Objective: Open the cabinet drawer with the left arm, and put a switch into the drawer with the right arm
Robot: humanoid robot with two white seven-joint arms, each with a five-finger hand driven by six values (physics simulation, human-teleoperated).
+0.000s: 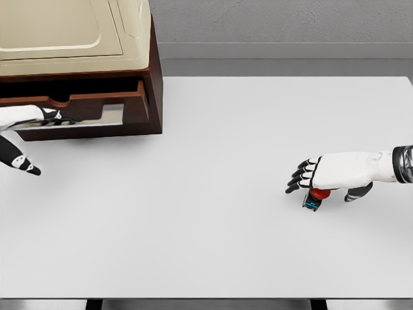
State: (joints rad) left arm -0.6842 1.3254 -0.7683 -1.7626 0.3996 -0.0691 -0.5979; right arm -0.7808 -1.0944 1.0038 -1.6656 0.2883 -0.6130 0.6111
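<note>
switch: under right hand, worktop's 4 o'clock
right fingers: extended, released, not yet grasping
left hand: at drawer, 10 o'clock; grip unclear

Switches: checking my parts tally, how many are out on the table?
1. The switch lies at the table's right side, under the right hand. Others could be hidden inside the cabinet drawer.
</note>
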